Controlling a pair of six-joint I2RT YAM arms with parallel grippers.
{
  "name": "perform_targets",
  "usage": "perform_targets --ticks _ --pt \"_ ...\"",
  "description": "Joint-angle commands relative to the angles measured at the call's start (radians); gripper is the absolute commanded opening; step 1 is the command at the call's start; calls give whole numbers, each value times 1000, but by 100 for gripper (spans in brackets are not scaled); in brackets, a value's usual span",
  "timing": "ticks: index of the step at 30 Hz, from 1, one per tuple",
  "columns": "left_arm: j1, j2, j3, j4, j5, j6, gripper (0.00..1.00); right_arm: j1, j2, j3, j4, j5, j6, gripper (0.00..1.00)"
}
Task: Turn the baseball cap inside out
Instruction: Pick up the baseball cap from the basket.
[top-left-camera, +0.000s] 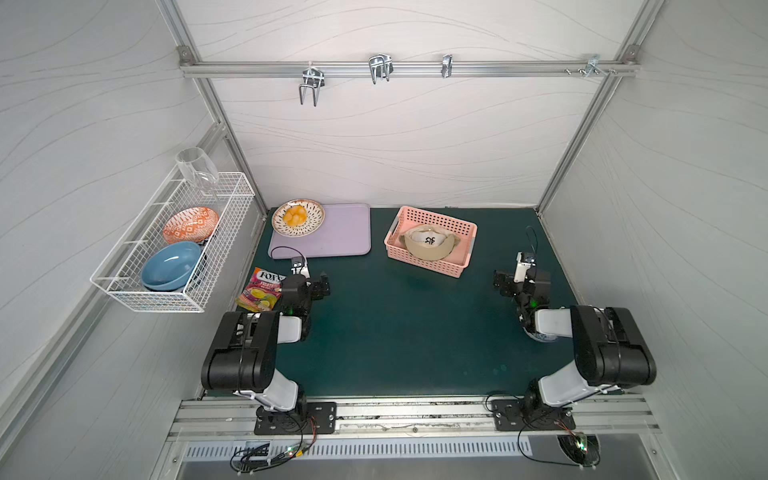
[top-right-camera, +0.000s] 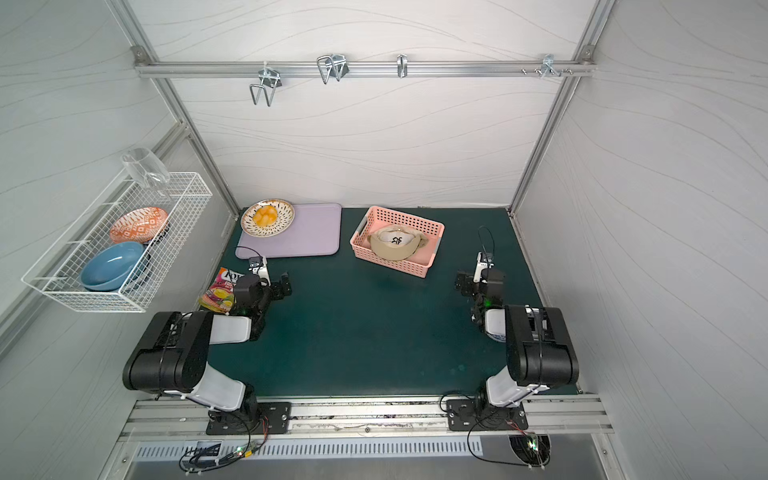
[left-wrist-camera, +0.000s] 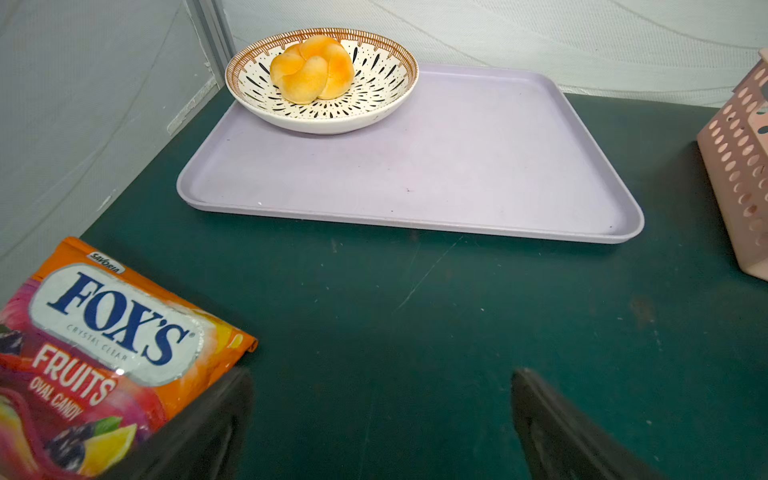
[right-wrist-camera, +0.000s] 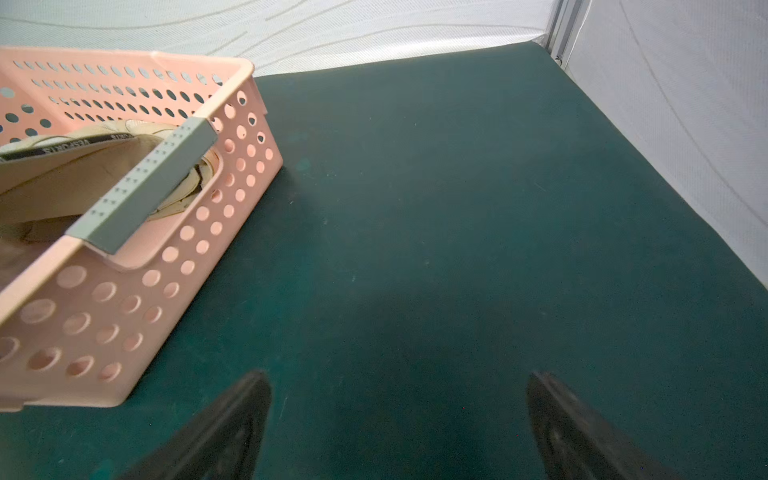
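The baseball cap (top-left-camera: 428, 249) (top-right-camera: 394, 248) lies inside a pink perforated basket (top-left-camera: 424, 267) (top-right-camera: 390, 267) at the back of the green mat. Its tan brim points toward the front, and a whitish patch with a black mark shows behind the brim. The right wrist view shows the cap's brim (right-wrist-camera: 62, 183) over the basket wall (right-wrist-camera: 124, 299). My left gripper (top-left-camera: 322, 286) (top-right-camera: 285, 284) (left-wrist-camera: 382, 374) is open over bare mat, well to the left of the basket. My right gripper (top-left-camera: 502, 283) (top-right-camera: 462, 282) (right-wrist-camera: 400, 376) is open and empty, to the basket's right and nearer the front.
A lilac tray (top-left-camera: 345, 237) (left-wrist-camera: 457, 166) sits at the back left, bearing a patterned bowl (top-left-camera: 298, 217) with a bun (left-wrist-camera: 311, 68). A candy bag (top-left-camera: 259, 291) (left-wrist-camera: 104, 353) lies beside my left gripper. A wire rack (top-left-camera: 166, 249) on the left wall holds bowls and a glass.
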Motion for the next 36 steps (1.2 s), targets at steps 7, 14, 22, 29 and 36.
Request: perform_targets --ticks 7,14,22,29,36 --pt "-5 4 32 31 -7 10 100 6 9 15 17 10 -10 99" --pt "-4 5 32 31 -7 9 100 6 9 16 16 10 -10 99" --pt "-4 0 28 41 -23 2 100 9 -4 21 15 28 -12 99" --pt "-4 -181 35 -149 -158 -65 100 14 -113 205 -507 110 70 99" --pt "-38 -354 154 -539 -145 -229 100 37 -146 423 -882 -197 158 99"
